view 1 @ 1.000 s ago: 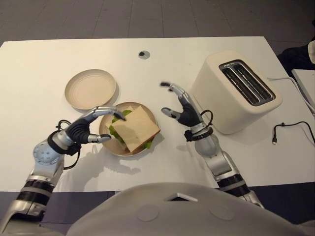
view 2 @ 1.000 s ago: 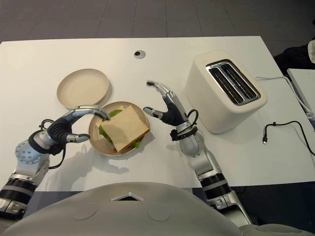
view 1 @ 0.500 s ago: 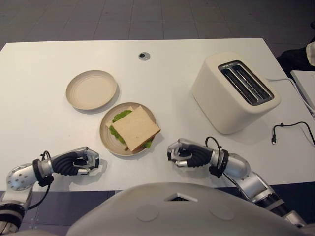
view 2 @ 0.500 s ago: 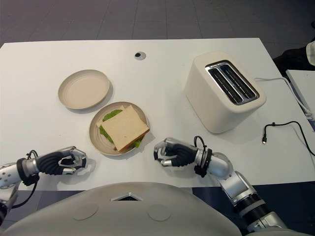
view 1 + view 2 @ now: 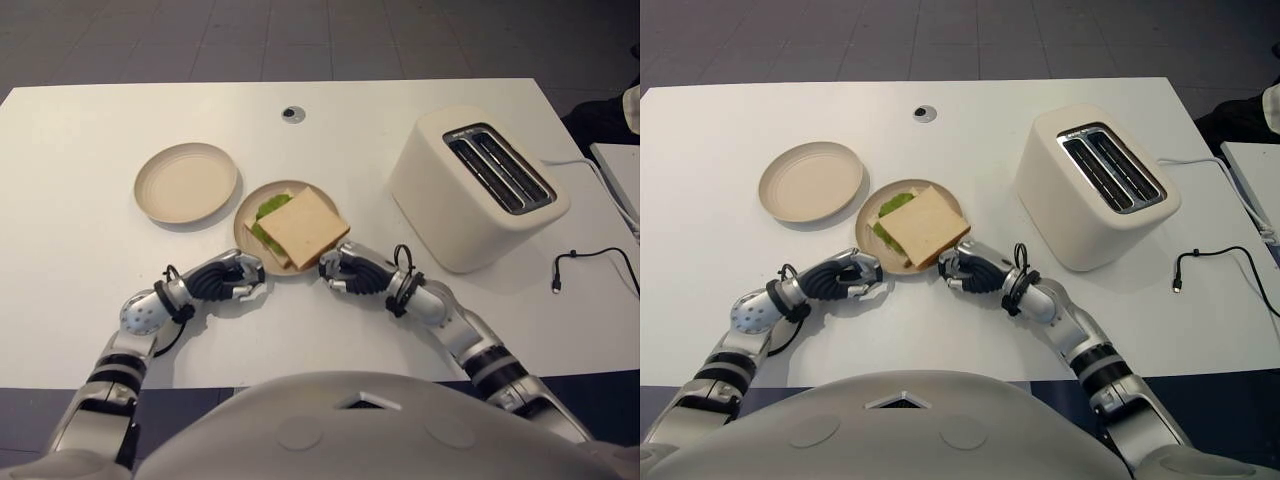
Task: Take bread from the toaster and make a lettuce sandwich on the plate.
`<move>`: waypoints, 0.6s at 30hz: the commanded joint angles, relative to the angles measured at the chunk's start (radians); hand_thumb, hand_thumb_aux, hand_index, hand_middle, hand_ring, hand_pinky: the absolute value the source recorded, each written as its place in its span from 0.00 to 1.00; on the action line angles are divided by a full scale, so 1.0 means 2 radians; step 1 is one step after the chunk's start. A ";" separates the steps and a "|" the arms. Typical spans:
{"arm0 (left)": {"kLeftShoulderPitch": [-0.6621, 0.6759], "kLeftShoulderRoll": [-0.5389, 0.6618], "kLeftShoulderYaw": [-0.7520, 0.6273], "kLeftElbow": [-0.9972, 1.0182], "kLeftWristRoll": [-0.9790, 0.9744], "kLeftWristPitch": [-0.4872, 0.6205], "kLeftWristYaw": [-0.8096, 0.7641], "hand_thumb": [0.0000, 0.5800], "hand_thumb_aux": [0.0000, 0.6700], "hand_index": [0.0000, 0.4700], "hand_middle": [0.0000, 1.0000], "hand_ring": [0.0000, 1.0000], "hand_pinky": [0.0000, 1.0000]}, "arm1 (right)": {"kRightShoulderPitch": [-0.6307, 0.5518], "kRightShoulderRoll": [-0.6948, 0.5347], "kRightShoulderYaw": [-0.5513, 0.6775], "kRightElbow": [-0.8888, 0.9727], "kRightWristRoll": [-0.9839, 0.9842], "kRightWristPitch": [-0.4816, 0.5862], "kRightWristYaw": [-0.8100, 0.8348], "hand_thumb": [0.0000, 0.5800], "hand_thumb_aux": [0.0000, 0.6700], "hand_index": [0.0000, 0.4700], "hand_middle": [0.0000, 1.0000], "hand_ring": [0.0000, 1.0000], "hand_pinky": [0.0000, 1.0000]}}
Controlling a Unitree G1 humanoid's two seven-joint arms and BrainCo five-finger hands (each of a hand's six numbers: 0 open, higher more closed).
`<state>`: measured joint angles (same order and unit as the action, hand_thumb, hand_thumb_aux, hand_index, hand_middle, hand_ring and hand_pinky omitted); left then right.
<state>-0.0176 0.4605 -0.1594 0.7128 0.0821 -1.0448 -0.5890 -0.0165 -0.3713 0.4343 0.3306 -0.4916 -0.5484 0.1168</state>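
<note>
Grey tiled floor behind; white table (image 5: 80, 150) as work surface, w/ a small round grommet (image 5: 291, 113) near mid far edge. Toaster (image 5: 478, 187) is set toward the right edge, slots up and angled; both slots look dark and empty, so the bread is judged already taken out. A loose cable (image 5: 590, 258) is seen by the right edge, apart from the toaster. The plate (image 5: 242, 228) is placed approx. mid-table, slightly toward the near edge, carrying the sandwich (image 5: 303, 226): top slice laid askew over lettuce (image 5: 266, 209), which pokes out on the far-left side. An empty plate (image 5: 186, 181) is set just beside it, toward the left edge, rims nearly touching. Left hand (image 5: 228, 278) is held at the plate's near-left rim, right hand (image 5: 350, 272) at its near-right rim; fingers of both are curled into loose fists w/ nothing enclosed. Whether knuckles touch the rim or sit just short cannot be told. Symmetric flanking is judged as bracing or nudging the plate, not handling food. Assembly judged complete.
</note>
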 commanded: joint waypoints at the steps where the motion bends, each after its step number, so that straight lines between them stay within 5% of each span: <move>1: -0.061 -0.034 0.003 0.049 0.061 0.018 0.081 1.00 1.00 1.00 1.00 1.00 1.00 | -0.018 0.011 -0.006 0.078 -0.029 0.038 -0.041 1.00 1.00 1.00 1.00 1.00 1.00; 8: -0.172 -0.089 -0.005 0.137 0.117 0.027 0.206 1.00 1.00 1.00 1.00 1.00 1.00 | -0.054 0.028 -0.046 0.113 -0.013 0.027 -0.131 1.00 1.00 1.00 1.00 1.00 1.00; 10: -0.174 -0.096 0.001 0.134 0.098 0.007 0.208 1.00 1.00 1.00 1.00 1.00 1.00 | -0.050 0.031 -0.063 0.092 0.008 0.005 -0.144 0.99 0.88 0.88 1.00 1.00 1.00; 11: -0.168 -0.099 0.004 0.125 0.077 -0.006 0.200 0.92 0.72 0.72 1.00 1.00 1.00 | -0.045 0.033 -0.073 0.076 0.024 -0.006 -0.145 0.90 0.69 0.69 1.00 1.00 1.00; 12: -0.159 -0.103 0.007 0.109 0.050 -0.013 0.188 0.02 0.01 0.01 1.00 1.00 1.00 | -0.039 0.035 -0.082 0.060 0.038 -0.017 -0.144 0.88 0.65 0.65 0.97 0.97 0.97; 13: -0.142 -0.107 0.010 0.074 0.004 -0.013 0.168 0.00 0.00 0.00 0.93 0.93 0.93 | -0.029 0.036 -0.092 0.038 0.058 -0.027 -0.139 0.91 0.69 0.69 0.85 0.85 0.85; 14: -0.120 -0.110 0.009 0.026 -0.048 -0.005 0.150 0.00 0.00 0.00 0.64 0.64 0.64 | -0.018 0.036 -0.101 0.014 0.077 -0.033 -0.132 0.86 0.62 0.62 0.42 0.42 0.42; 15: -0.093 -0.108 0.002 -0.038 -0.101 0.008 0.134 0.00 0.00 0.00 0.43 0.43 0.43 | -0.006 0.035 -0.111 -0.013 0.102 -0.039 -0.123 0.52 0.31 0.31 0.00 0.00 0.00; 16: -0.063 -0.103 -0.008 -0.109 -0.150 0.025 0.123 0.00 0.00 0.00 0.18 0.18 0.18 | 0.007 0.035 -0.121 -0.046 0.134 -0.044 -0.113 0.00 0.00 0.00 0.00 0.00 0.00; 18: -0.020 -0.095 -0.016 -0.224 -0.219 0.066 0.116 0.00 0.00 0.00 0.00 0.00 0.00 | 0.028 0.035 -0.140 -0.111 0.187 -0.054 -0.102 0.00 0.00 0.00 0.00 0.00 0.00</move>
<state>-0.1730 0.2504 -0.1606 0.5580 -0.1669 -1.0210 -0.3213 -0.0208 -0.3024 0.2137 0.2719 -0.2656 -0.6313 -0.1263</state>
